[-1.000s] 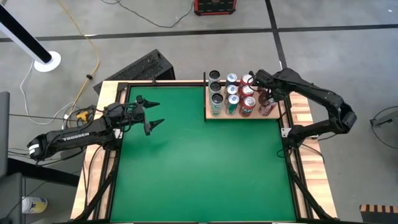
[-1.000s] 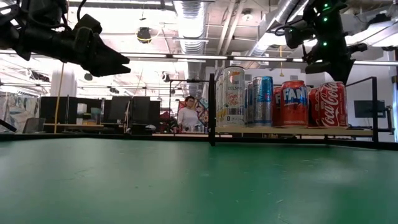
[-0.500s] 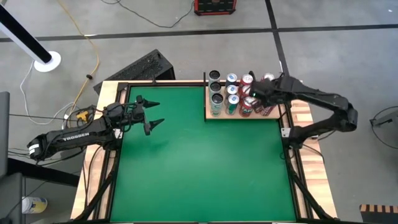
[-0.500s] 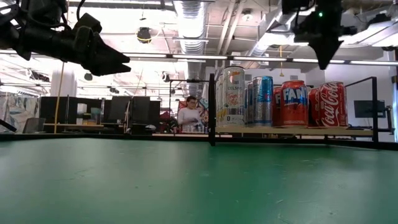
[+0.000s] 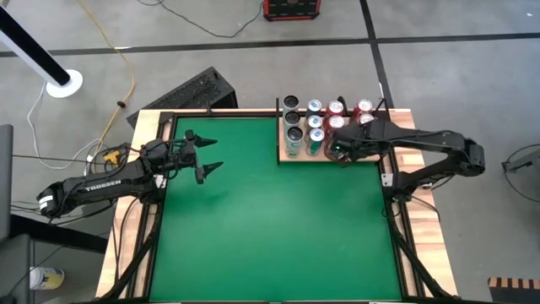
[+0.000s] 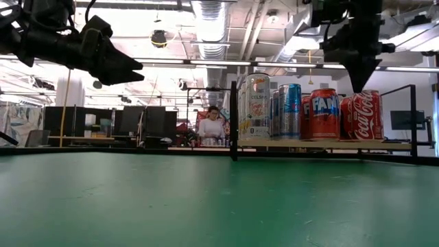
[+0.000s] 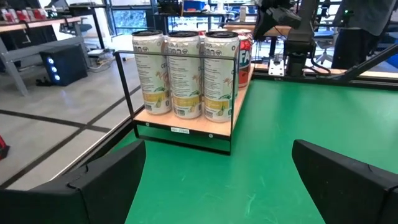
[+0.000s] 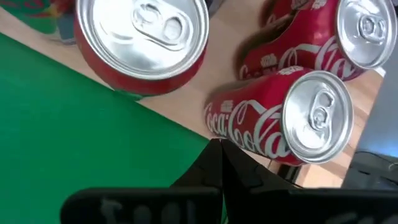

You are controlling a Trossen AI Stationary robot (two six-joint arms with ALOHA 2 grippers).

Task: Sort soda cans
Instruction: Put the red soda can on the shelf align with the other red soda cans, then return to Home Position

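Since the soda cans (image 5: 316, 127) are thin-walled metal cylinders with smooth printed sides, they will likely feel light if empty, dent under a hard squeeze and slip if pinched off-centre, so the safest hold is across the middle of the body with the fingers on opposite sides, not on the domed silver top. They stand upright in tidy rows on a small wooden tray (image 6: 329, 144) with a thin black wire rail at the far right of the green tabletop (image 5: 270, 219): pale cream-labelled tall cans on the left, blue-and-silver ones in the middle, red ones on the right. Whether any are full cannot be judged from these views. Hanging over the near edge of the red group, the right gripper (image 6: 361, 74) points down with its fingers clenched together and nothing between them; its own camera looks straight onto the silver lids of the red cans (image 8: 283, 121). Well apart over the far left of the tabletop, the left gripper (image 5: 208, 154) waits with its fingers spread wide and empty.
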